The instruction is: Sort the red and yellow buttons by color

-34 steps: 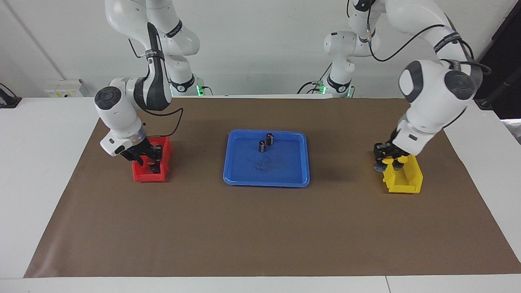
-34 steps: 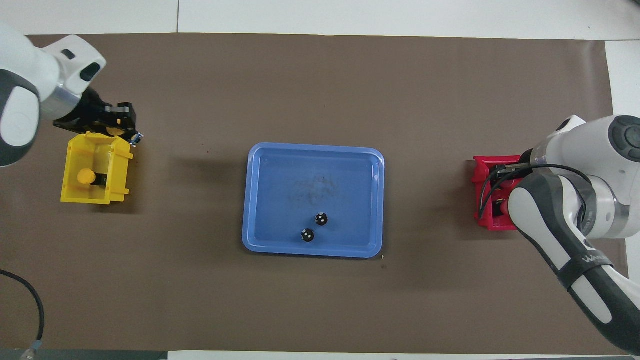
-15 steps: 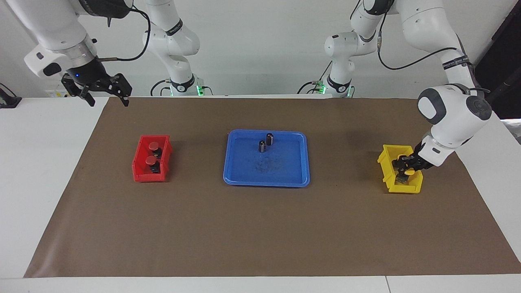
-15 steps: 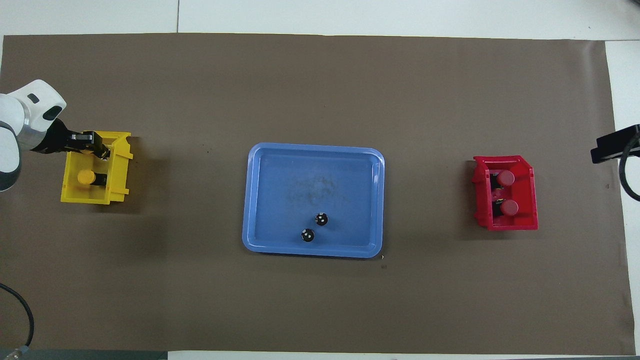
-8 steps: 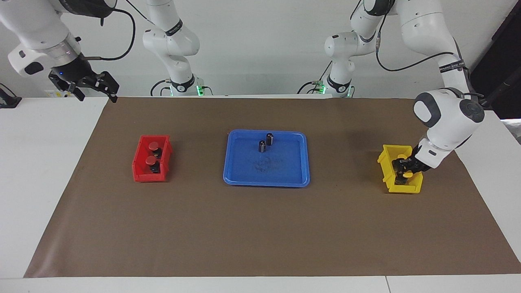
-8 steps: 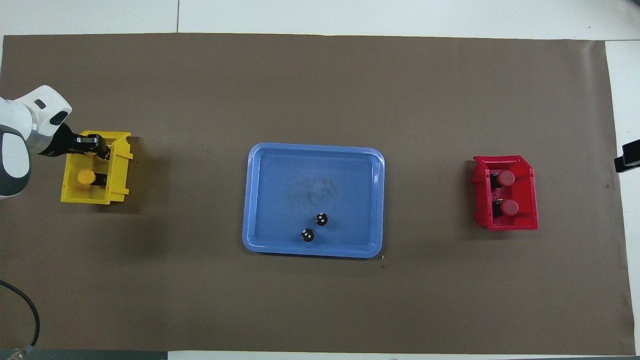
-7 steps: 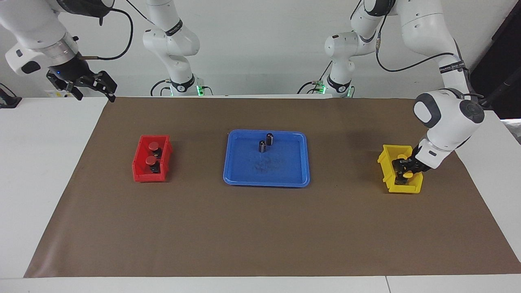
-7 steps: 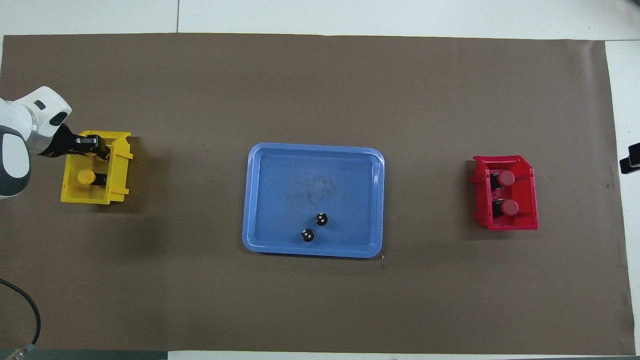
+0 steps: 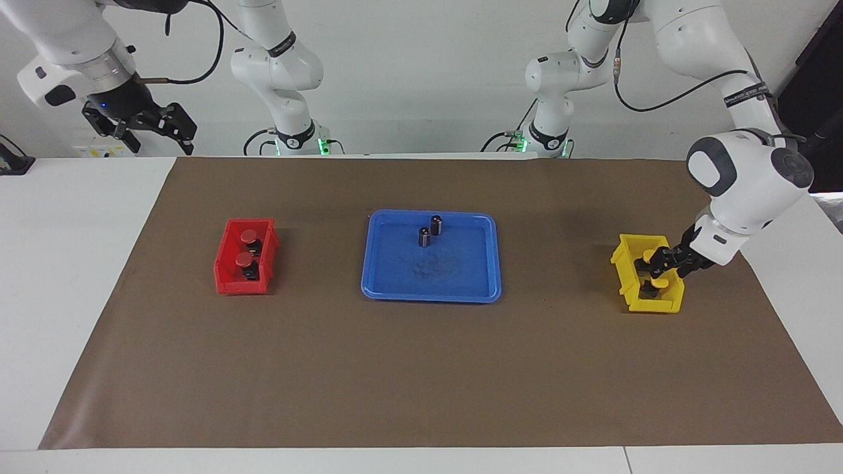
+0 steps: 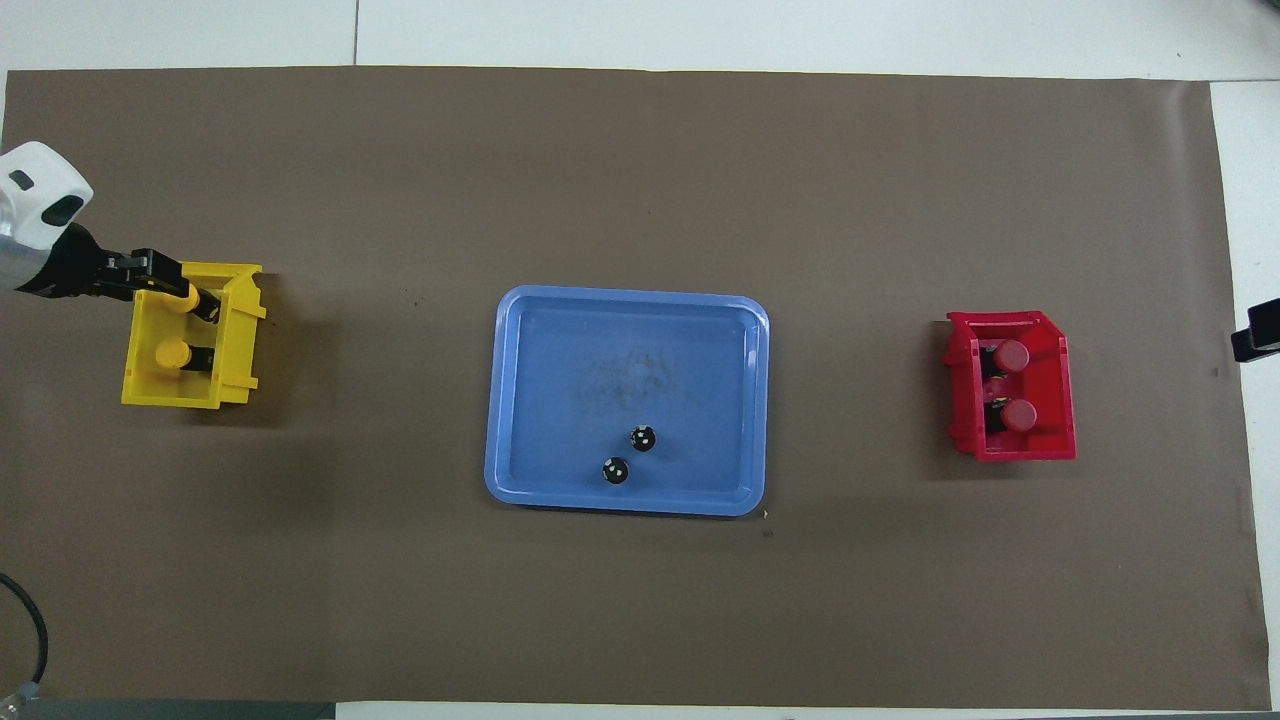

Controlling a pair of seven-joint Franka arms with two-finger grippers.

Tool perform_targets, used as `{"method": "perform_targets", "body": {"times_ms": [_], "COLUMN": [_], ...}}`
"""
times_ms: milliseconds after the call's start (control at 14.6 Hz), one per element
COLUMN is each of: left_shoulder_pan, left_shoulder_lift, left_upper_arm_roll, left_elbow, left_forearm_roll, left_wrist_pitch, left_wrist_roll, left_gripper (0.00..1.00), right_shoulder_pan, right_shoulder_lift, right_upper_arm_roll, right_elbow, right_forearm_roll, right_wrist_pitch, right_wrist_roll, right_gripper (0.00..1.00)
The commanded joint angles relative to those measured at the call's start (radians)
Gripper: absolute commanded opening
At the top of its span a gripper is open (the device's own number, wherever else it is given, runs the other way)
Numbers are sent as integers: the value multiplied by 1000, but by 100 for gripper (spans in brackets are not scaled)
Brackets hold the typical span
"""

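Two red buttons (image 9: 248, 235) (image 9: 245, 259) sit in the red bin (image 9: 227, 280), which shows in the overhead view as the red bin (image 10: 960, 390) with both caps (image 10: 1010, 355) (image 10: 1018, 415). Two yellow buttons (image 10: 182, 297) (image 10: 172, 352) lie in the yellow bin (image 10: 235, 340). My left gripper (image 9: 658, 259) hangs open just over that bin's (image 9: 658, 304) edge, at the yellow button (image 9: 649, 253) lying there. My right gripper (image 9: 163, 145) waits open and empty, high over the white tabletop at the right arm's end.
A blue tray (image 9: 431, 297) lies mid-table with two dark capless cylinders (image 9: 436, 224) (image 9: 424, 236) standing in its part nearer to the robots. A brown mat (image 9: 421, 382) covers most of the white table.
My left gripper has come down and let go of the yellow button in the yellow bin. The right gripper has risen from the red bin, high up.
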Motion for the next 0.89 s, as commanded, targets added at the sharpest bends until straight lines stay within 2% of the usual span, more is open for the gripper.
{"method": "perform_targets", "body": {"times_ms": [0,68,274,479,821], "left_shoulder_pan": [6,-8,-67,-68,-72], "left_shoulder_lift": [-56,-92,-171,-224,-244], "left_upper_arm_roll": [-1,-4,-14,-66,-73], "left_elbow": [114,115,135,160,169], "left_forearm_roll": [1,26,66,66,66], "left_wrist_pitch": [-177,-194,-288,-375,-424], "left_wrist_roll": [8,6,8,8,14], "left_gripper": [93,100,100,100,100], "right_shoulder_pan": [-18,-24,-24,-19,-15], "right_shoulder_lift": [-12,-5,-5,-5,-7], "right_upper_arm_roll": [5,4,5,5,5], "right_elbow": [-25,-23,-23,-25,-32], "right_forearm_roll": [-5,-2,2,5,5], "right_wrist_pitch": [7,7,15,15,12], "right_wrist_roll": [-9,-9,-8,-8,-3], "right_gripper": [100,100,100,100,100]}}
